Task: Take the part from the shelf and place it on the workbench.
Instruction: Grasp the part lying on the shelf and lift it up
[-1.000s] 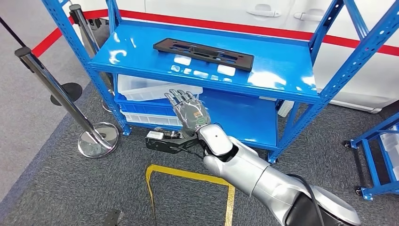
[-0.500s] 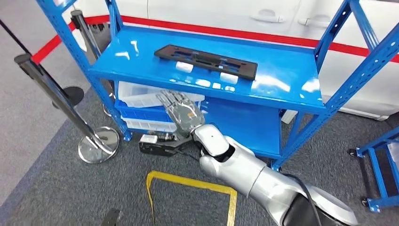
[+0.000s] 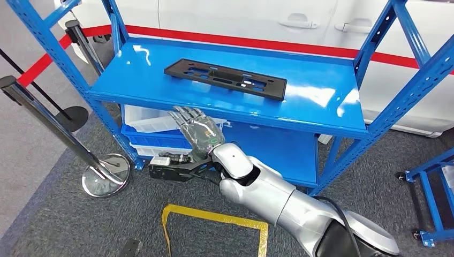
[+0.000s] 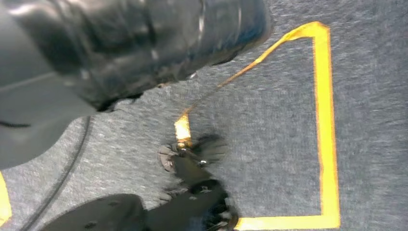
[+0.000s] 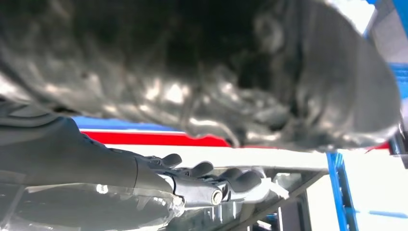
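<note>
Blue shelf (image 3: 321, 101) edge sits above right hand (image 3: 195, 131), fingers spread and empty; lifting toward black part (image 3: 225, 79) risks clipping it.

A chrome stanchion post (image 3: 40, 119) with a round mirrored base (image 3: 106, 174) stands on grey carpet (image 3: 64, 225). A yellow tape rectangle (image 3: 214, 217) marks the carpet. Translucent white plastic bins (image 3: 147, 119) sit on the lower shelf level. A red stripe (image 3: 257, 43) crosses the white car behind.
</note>
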`<state>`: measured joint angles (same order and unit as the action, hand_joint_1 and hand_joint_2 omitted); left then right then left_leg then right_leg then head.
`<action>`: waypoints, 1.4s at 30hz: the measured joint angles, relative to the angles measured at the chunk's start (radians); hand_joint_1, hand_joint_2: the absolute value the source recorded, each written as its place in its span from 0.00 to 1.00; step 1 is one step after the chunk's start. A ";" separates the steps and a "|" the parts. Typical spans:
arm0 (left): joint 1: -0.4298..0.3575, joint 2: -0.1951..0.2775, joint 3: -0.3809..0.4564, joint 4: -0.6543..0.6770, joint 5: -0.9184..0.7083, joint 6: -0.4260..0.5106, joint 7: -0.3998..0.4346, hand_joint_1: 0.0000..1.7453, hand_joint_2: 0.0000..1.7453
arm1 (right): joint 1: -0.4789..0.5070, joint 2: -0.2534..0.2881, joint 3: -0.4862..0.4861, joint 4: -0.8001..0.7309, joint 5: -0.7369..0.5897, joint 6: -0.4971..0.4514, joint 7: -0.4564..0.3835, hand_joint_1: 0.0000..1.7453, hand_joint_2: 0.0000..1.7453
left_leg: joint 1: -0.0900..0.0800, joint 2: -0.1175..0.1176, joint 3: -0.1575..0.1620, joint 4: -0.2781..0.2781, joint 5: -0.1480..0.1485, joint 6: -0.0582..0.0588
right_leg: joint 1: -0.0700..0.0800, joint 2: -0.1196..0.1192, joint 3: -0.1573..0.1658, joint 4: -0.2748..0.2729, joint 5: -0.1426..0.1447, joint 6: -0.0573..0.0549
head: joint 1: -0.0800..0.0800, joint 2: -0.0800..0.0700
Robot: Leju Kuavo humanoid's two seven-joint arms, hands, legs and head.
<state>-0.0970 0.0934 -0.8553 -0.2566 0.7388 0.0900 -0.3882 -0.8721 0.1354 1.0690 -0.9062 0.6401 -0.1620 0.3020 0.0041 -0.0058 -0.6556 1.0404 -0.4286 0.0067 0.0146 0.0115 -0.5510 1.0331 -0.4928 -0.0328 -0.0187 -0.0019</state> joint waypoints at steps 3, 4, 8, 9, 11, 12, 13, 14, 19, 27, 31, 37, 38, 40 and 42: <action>0.002 0.000 -0.001 0.000 0.000 0.000 0.000 0.00 0.00 | -0.001 0.000 0.000 -0.003 0.000 0.000 0.000 0.00 0.00 | 0.007 0.000 0.019 -0.018 0.003 0.014 | 0.001 -0.001 -0.003 0.017 -0.021 0.016 | 0.001 0.000; 0.001 0.000 -0.001 0.000 0.000 0.000 0.000 0.00 0.00 | -0.003 0.000 0.000 -0.004 0.000 0.000 0.000 0.00 0.00 | 0.010 0.001 0.027 -0.024 0.001 0.019 | 0.000 -0.002 -0.021 0.054 -0.037 0.021 | 0.002 0.000; -0.003 0.000 -0.001 0.000 0.000 0.003 0.000 0.00 0.00 | 0.004 -0.002 0.000 -0.004 -0.002 0.000 0.000 0.00 0.00 | 0.010 0.000 0.057 -0.028 -0.022 0.027 | -0.012 -0.003 -0.169 0.276 -0.085 0.036 | 0.004 0.000; -0.002 0.000 -0.002 0.001 0.000 0.003 -0.001 0.00 0.00 | 0.006 -0.003 0.000 -0.003 -0.005 0.000 0.000 0.00 0.00 | 0.011 -0.001 0.067 -0.027 -0.030 0.027 | -0.015 -0.003 -0.186 0.277 -0.061 0.037 | 0.004 0.000; -0.001 0.000 -0.002 0.001 0.001 0.003 -0.001 0.00 0.00 | 0.007 -0.004 0.000 -0.004 -0.013 0.000 -0.002 0.00 0.00 | 0.011 -0.003 0.090 -0.026 -0.048 0.023 | -0.019 -0.003 -0.166 0.172 0.033 0.037 | 0.004 0.000; -0.001 -0.001 -0.002 0.001 0.002 0.003 -0.001 0.00 0.00 | 0.007 -0.004 0.000 -0.004 -0.017 0.000 -0.003 0.00 0.00 | 0.010 -0.004 0.100 -0.025 -0.057 0.019 | -0.017 -0.003 -0.143 0.111 0.071 0.034 | 0.004 0.000; -0.002 -0.001 -0.002 0.001 0.002 0.003 -0.002 0.00 0.00 | 0.005 -0.004 0.000 -0.004 -0.020 0.000 -0.004 0.00 0.00 | 0.010 -0.005 0.105 -0.024 -0.064 0.015 | -0.015 -0.002 -0.121 0.058 0.094 0.030 | 0.003 0.000; -0.004 -0.001 -0.002 0.001 0.004 0.003 -0.002 0.00 0.00 | 0.004 -0.003 0.000 -0.004 -0.021 0.000 -0.005 0.00 0.00 | 0.009 -0.006 0.106 -0.023 -0.069 0.009 | -0.012 -0.002 -0.108 0.028 0.099 0.024 | 0.002 0.000; -0.006 -0.003 -0.002 0.001 0.006 0.003 -0.002 0.00 0.00 | 0.002 -0.003 0.000 -0.008 -0.025 -0.001 -0.002 0.00 0.00 | 0.015 0.000 0.093 0.006 -0.098 -0.017 | -0.013 0.001 -0.082 -0.009 0.084 -0.003 | 0.002 0.000; -0.003 -0.004 -0.003 0.001 0.007 0.003 -0.001 0.00 0.00 | 0.004 -0.002 0.000 -0.010 -0.025 -0.001 0.000 0.00 0.00 | 0.014 0.001 -0.004 0.099 -0.058 -0.022 | -0.007 0.003 -0.066 0.001 0.061 -0.014 | 0.001 0.000; -0.006 -0.004 -0.006 0.001 0.007 0.004 -0.002 0.00 0.00 | 0.003 -0.002 0.000 -0.010 -0.031 -0.002 0.000 0.00 0.00 | 0.007 -0.002 0.040 -0.009 -0.027 -0.005 | -0.003 0.004 -0.071 0.008 0.056 0.001 | 0.002 0.000; -0.006 -0.005 -0.010 0.001 0.010 0.004 -0.002 0.00 0.00 | 0.001 -0.004 0.000 -0.012 -0.040 -0.011 0.000 0.00 0.00 | 0.012 0.001 0.053 -0.026 -0.021 0.021 | -0.010 0.000 -0.168 0.211 -0.050 0.026 | 0.007 0.000; -0.006 -0.005 -0.010 0.001 0.011 0.004 -0.002 0.00 0.00 | 0.003 -0.005 0.000 -0.012 -0.042 -0.012 0.000 0.00 0.00 | 0.012 0.001 0.053 -0.026 -0.022 0.023 | -0.012 -0.001 -0.197 0.265 -0.065 0.028 | 0.006 0.000; -0.005 -0.005 -0.011 0.001 0.013 0.004 -0.002 0.00 0.00 | 0.005 -0.008 0.000 -0.012 -0.045 -0.016 0.001 0.00 0.00 | 0.012 0.000 0.056 -0.024 -0.025 0.023 | -0.017 -0.001 -0.208 0.273 -0.039 0.029 | 0.007 0.000; -0.004 -0.005 -0.011 0.001 0.013 0.004 -0.002 0.00 0.00 | 0.004 -0.010 -0.001 -0.012 -0.041 -0.032 0.008 0.00 0.00 | 0.013 -0.002 0.062 -0.020 -0.032 0.019 | -0.018 -0.001 -0.151 0.146 0.032 0.026 | 0.007 0.000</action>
<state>-0.1013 0.0885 -0.8664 -0.2556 0.7523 0.0942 -0.3906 -0.8677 0.1259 1.0683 -0.9181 0.5992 -0.1937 0.3105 0.0176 -0.0074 -0.5938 1.0202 -0.4607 0.0259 -0.0034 0.0106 -0.7015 1.1794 -0.4605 -0.0068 -0.0120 -0.0019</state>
